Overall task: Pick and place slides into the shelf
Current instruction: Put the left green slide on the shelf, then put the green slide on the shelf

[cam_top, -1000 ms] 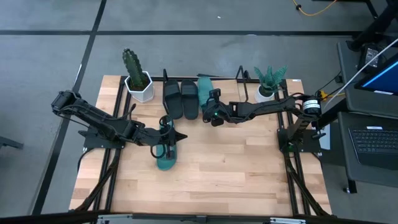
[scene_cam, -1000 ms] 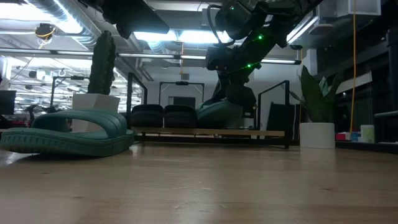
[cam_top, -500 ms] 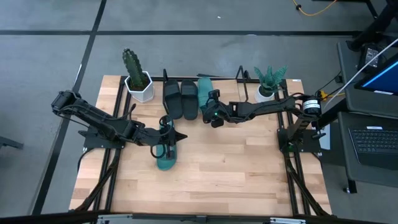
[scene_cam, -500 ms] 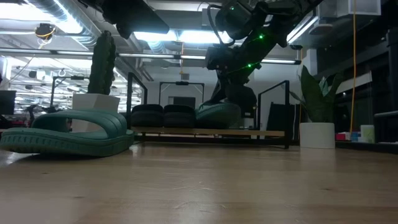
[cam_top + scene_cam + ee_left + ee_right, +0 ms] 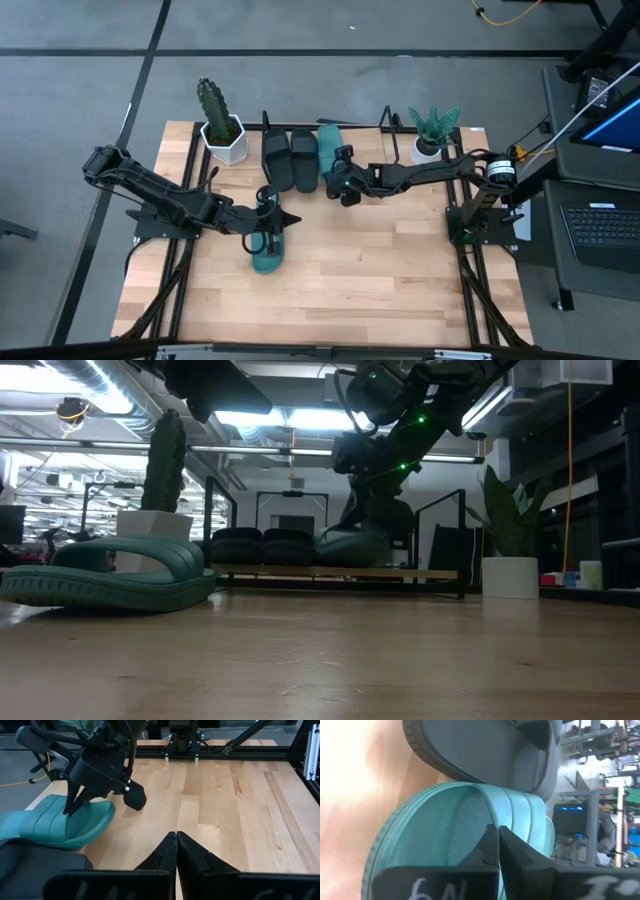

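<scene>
A teal slide [image 5: 331, 160] is seen on the shelf [image 5: 390, 128] beside two black slides [image 5: 290, 157], with the right end effector [image 5: 337, 181] closed at its heel. The left end effector [image 5: 277, 226], fingers together, is held over a second teal slide [image 5: 266, 252] on the surface [image 5: 380, 270].

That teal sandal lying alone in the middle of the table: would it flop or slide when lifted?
The teal sandal looks thick and moulded, so it probably bends a little instead of drooping. Its flat sole rests fully on the table, so it is unlikely to roll. The ribbed footbed should offer some grip.
</scene>
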You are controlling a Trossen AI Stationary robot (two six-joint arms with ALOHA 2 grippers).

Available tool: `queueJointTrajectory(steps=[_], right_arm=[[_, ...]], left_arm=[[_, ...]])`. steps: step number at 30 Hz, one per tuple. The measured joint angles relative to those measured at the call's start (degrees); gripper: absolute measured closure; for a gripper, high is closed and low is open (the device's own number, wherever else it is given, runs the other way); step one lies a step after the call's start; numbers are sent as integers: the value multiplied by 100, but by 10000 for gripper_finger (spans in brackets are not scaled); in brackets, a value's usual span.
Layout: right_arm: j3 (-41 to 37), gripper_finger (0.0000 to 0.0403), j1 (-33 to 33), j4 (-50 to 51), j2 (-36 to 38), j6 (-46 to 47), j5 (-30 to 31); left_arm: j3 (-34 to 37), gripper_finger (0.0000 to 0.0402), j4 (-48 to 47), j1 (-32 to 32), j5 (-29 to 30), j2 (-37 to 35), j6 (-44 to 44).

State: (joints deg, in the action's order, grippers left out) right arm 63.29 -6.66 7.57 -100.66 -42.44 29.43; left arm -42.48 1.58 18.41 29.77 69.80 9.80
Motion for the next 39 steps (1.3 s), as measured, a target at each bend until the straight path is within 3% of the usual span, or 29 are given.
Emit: queueJointTrajectory(steps=[16,21,27,39], right_arm=[[0,391,-33,66,0,175,-305],[0,368,-44,94,0,319,-375],[0,330,-41,98,0,440,-979],[63,268,59,225,15,479,-966]], left_arm=[[0,402,1,0,-4,0,35],[0,402,3,0,-4,2,61],[0,402,1,0,-8,0,66],[0,402,3,0,-8,2,66]])
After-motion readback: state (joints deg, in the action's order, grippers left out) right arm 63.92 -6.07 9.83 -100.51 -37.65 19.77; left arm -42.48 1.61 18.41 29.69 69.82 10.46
